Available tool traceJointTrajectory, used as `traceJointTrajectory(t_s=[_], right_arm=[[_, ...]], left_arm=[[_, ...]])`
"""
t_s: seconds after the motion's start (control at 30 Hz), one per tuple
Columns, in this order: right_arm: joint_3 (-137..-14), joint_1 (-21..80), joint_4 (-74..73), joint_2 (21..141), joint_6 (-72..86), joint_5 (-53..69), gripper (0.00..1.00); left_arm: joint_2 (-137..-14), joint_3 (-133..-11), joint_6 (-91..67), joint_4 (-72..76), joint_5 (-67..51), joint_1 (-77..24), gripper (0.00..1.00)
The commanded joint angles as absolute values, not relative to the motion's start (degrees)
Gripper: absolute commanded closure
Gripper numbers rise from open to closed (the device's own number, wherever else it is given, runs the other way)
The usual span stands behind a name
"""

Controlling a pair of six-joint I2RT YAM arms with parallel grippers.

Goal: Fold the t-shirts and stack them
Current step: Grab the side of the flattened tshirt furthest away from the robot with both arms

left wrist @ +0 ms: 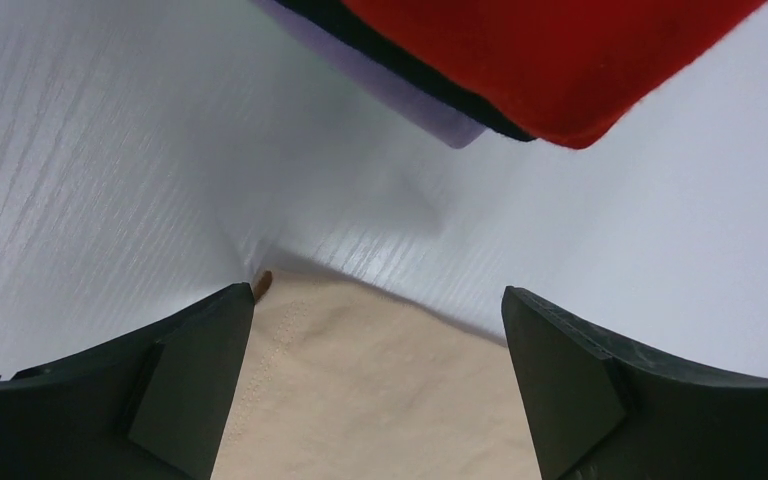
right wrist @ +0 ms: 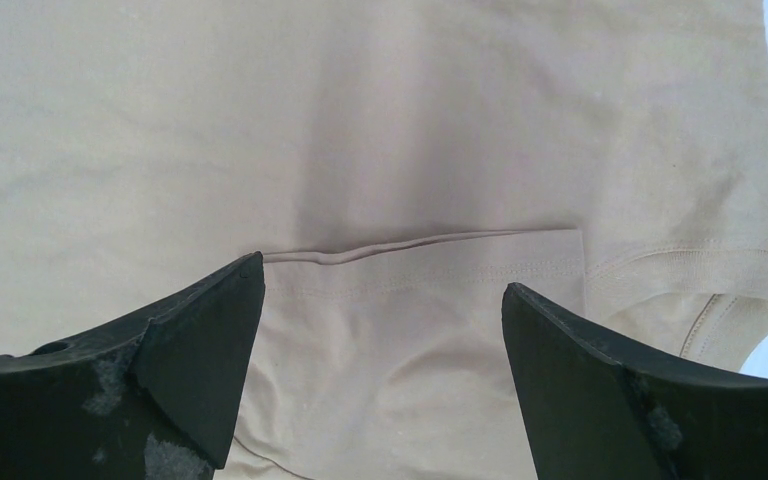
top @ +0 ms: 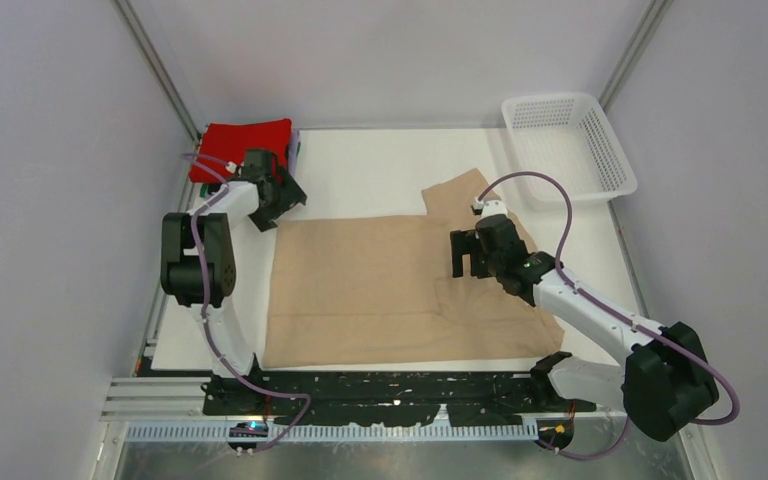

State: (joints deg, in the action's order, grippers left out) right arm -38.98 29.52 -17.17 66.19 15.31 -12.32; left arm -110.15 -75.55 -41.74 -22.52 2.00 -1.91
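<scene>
A white, faintly grained table top (top: 380,170) sits inside a booth of plain pale grey walls (top: 50,200). Thin metal frame posts (top: 160,70) rise at the back corners and a black mounting rail (top: 380,390) runs along the near edge. A plain beige short-sleeved cloth t-shirt (top: 380,290) lies spread flat across the middle of the table, one sleeve pointing toward the far right. At the far left corner is a stack of folded t-shirts — a red folded rectangle (top: 245,140) on top, with a black layer (left wrist: 410,68) and a lavender layer (left wrist: 430,112) showing beneath it in the left wrist view. A white plastic mesh basket (top: 570,150) stands at the far right corner, just beyond that sleeve. The left gripper (top: 282,205) hovers over the beige shirt's far left corner, jaws spread wide, holding nothing. The right gripper (top: 468,262) hangs above the shirt's right side — jaws likewise wide apart, gripping nothing.
</scene>
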Motion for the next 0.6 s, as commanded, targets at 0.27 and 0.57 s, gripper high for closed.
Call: traceJointTrajectory(t_s=[0.27,0.57], right_arm=[[-39.45,29.38,-15.51,65.36,14.17,-13.89,0.04],[-38.09,29.31,-15.83,66.61,15.28,-13.94,0.05]], left_arm=[[-110.67,-78.57,-42.30,-22.42,-2.62,-2.82,0.00],[-111.59,-82.11,-40.85,-28.15,3.07,-3.28,0.02]])
